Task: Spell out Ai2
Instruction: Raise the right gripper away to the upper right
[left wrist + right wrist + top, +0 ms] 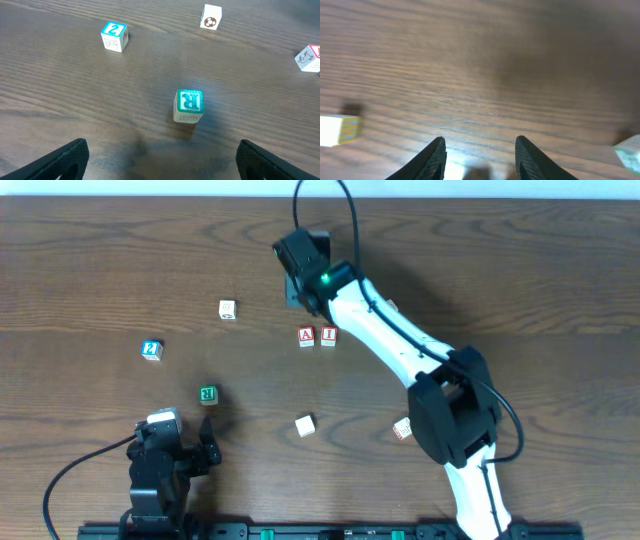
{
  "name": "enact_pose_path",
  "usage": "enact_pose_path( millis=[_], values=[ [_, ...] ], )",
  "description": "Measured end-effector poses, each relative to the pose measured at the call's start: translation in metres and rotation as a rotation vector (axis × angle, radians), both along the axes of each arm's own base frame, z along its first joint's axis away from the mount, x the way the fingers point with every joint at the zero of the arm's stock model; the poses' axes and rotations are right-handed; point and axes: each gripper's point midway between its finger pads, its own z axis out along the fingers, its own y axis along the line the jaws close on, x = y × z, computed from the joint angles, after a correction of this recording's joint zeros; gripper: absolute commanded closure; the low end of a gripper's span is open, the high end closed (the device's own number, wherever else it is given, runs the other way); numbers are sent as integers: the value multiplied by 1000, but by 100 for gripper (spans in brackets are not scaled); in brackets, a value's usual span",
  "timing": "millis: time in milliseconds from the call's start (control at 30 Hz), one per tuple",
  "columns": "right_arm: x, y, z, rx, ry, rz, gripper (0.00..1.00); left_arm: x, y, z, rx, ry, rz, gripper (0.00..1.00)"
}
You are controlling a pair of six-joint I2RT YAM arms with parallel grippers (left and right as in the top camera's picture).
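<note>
At the middle of the table [500, 260], the A block [306, 336] and I block [328, 335] sit side by side. The 2 block [151, 350] lies well apart toward 9 o'clock. The left end effector [162, 157] and right end effector [479, 150] both have fingers spread apart.

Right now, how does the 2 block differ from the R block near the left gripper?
The 2 block has a blue top face; the R block has a green one. The R block lies just ahead of the open left gripper, roughly centred; the 2 block sits farther off, to the left. Both are small white-sided cubes, and neither is gripped.
</note>
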Motion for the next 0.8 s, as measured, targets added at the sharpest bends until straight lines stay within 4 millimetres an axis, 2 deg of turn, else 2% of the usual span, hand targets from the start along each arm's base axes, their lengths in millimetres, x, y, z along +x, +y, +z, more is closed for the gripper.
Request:
enact_pose_path(
  millis=[233, 400, 500, 533, 600, 700, 767, 800],
  values=[
    [3, 2, 102, -64, -99, 150, 41, 0, 0, 0, 0, 0, 0, 5],
    [-6, -6, 150, -95, -159, 221, 31, 0, 0, 0, 0, 0, 0, 5],
    [-14, -18, 180, -90, -203, 235, 25, 0, 0, 0, 0, 0, 0, 5],
    [-16, -25, 192, -79, -220, 234, 23, 0, 0, 0, 0, 0, 0, 5],
    [-22, -49, 228, -38, -275, 215, 18, 0, 0, 0, 0, 0, 0, 5],
    [-30, -84, 269, 24, -348, 183, 12, 0, 0, 0, 0, 0, 0, 5],
    [-37, -110, 290, 53, -397, 154, 6, 0, 0, 0, 0, 0, 0, 5],
    [-40, -118, 294, 59, -407, 143, 4, 0, 0, 0, 0, 0, 0, 5]
  ],
)
